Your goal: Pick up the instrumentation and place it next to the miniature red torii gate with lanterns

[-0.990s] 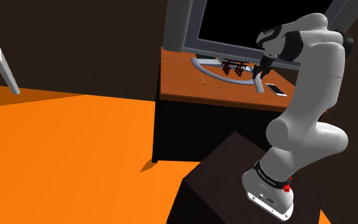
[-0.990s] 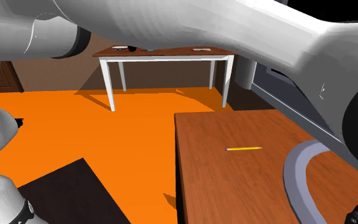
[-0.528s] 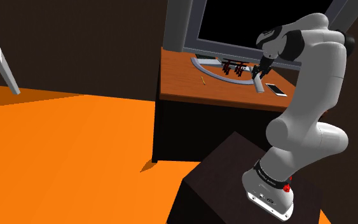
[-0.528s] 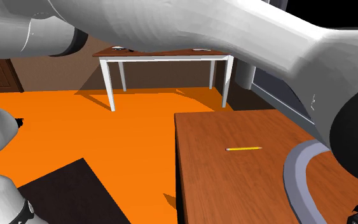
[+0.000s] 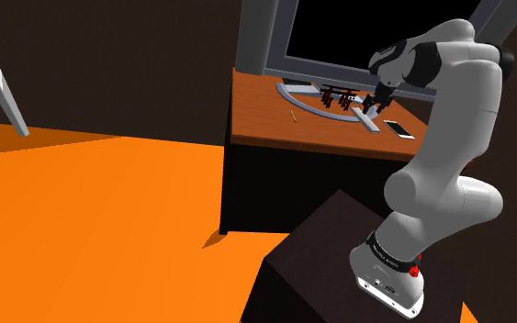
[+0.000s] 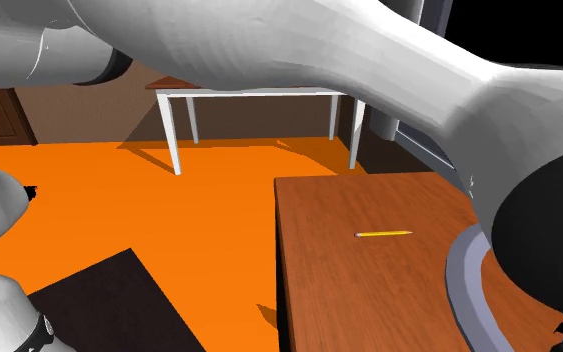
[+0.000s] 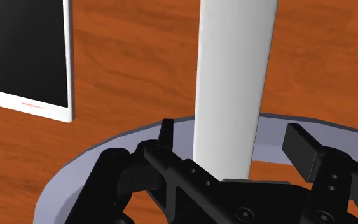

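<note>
One white bar [image 7: 234, 76], the instrumentation, is lying on the wooden desk [image 5: 264, 117] near the red torii gate [image 5: 337, 95]. The gripper [image 7: 233, 132] is hovering over it with its fingers standing apart on either side, clasping nothing. Placement is probably finishing, and withdrawal is calling for a straight lift. Also lying there are one phone [image 7: 31, 57], one pencil [image 5: 294, 116] and one curved grey base [image 7: 82, 162].

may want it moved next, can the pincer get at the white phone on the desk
Probably yes: the phone lies flat on bare desk with nothing on it, close beside the open pincer.
</note>
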Robot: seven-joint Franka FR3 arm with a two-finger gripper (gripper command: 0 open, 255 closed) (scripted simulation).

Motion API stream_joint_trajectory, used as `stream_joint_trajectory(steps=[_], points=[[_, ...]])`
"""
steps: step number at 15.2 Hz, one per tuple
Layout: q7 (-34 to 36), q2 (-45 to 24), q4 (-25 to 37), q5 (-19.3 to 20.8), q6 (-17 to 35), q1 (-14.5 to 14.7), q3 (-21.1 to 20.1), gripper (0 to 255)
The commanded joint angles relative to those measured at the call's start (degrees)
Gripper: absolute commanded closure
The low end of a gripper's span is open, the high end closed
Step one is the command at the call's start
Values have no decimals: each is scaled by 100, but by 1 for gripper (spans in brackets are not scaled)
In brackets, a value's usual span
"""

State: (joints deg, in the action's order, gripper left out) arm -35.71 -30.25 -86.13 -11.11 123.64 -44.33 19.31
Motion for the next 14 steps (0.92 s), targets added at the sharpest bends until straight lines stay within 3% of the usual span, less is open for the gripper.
stream_joint_trajectory(steps=[1, 4, 8, 14], points=[[5, -162, -280, 34, -372, 28, 2, 0], [22, -452, 247, -12, -613, -78, -52, 0], [89, -203, 599, 92, -1199, -80, -17, 0], [88, -204, 599, 90, -1199, -78, -13, 0]])
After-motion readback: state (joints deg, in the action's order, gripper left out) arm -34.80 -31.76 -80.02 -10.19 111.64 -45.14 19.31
